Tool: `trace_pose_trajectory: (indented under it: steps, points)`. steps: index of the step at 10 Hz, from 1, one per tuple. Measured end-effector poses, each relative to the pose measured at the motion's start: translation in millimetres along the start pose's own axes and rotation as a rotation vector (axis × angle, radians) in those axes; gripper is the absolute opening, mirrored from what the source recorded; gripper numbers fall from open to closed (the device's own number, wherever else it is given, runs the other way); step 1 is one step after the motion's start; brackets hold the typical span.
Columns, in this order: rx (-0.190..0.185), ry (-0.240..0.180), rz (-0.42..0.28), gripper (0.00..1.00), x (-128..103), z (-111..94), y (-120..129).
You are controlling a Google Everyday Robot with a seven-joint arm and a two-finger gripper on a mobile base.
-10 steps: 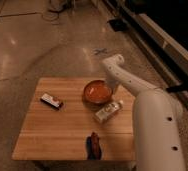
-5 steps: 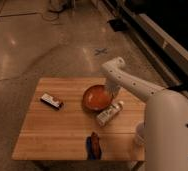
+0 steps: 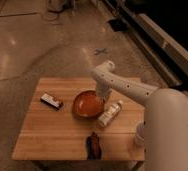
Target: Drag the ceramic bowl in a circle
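At ceramic bowl (image 3: pixel 87 104) (orange-red) — tool (image 3: pixel 103 96)

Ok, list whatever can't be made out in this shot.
Camera view, all of it:
Hold of the gripper, at the right rim of the bowl: hidden behind the arm.
Label of the bottle: too small to read.
The dark object at the front edge of the table: too dim to identify.
Print on the packet left of the bowl: blurred.
The robot body: cut off by the right and bottom edges.
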Motion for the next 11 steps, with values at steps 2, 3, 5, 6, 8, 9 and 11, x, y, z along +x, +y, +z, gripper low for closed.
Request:
trace_pose_trajectory:
  steps: [2,3,5,6,8,9,11]
  points:
    - [0.007,0.012,-0.080,0.00,9.7,-1.6,-31.0]
    - [0.008,0.023,-0.104,0.00,15.8,-3.9,-40.4]
    - [0.004,0.061,-0.165,0.00,39.4,-12.2,-64.6]
    - [0.001,0.075,-0.180,0.00,49.8,-15.0,-71.9]
    - [-0.009,0.108,-0.189,0.00,77.3,-20.0,-82.4]
    - [-0.015,0.120,-0.173,0.00,91.2,-19.9,-83.1]
    - [-0.030,0.138,-0.113,0.00,120.4,-17.9,-76.2]
